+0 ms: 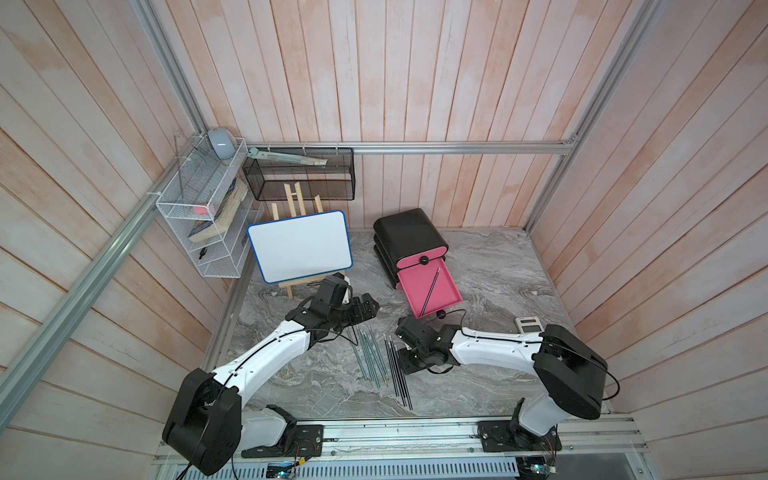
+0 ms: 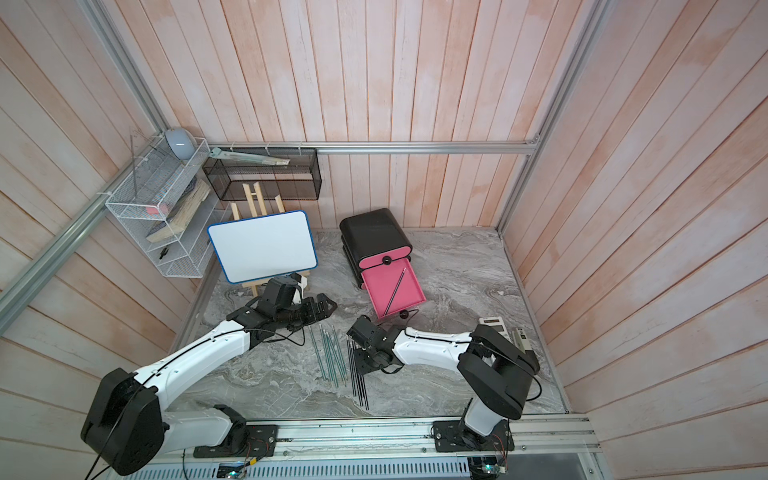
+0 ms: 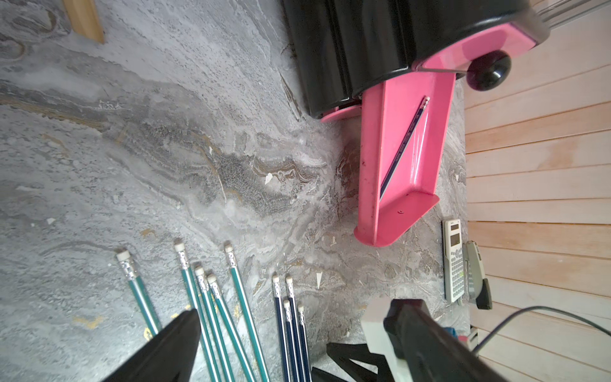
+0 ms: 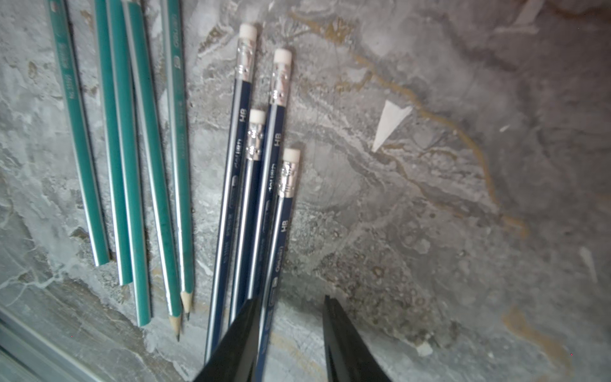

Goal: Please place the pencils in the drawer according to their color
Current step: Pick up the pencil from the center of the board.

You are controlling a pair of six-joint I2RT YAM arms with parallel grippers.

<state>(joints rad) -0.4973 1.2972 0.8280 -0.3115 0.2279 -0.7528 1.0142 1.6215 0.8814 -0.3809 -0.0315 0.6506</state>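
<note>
Several teal-green pencils lie side by side on the marble table, with several black pencils just right of them. The black drawer cabinet has its middle pink tray pulled out, and one black pencil lies in it. My right gripper is open and low over the black pencils' middle. One finger overlaps them and the rightmost pencil runs along its inner edge. My left gripper hovers wide open above the eraser ends, holding nothing.
A whiteboard on a wooden easel stands at the back left. Behind it a white wire shelf and a black mesh basket hang on the wall. A calculator lies by the right wall.
</note>
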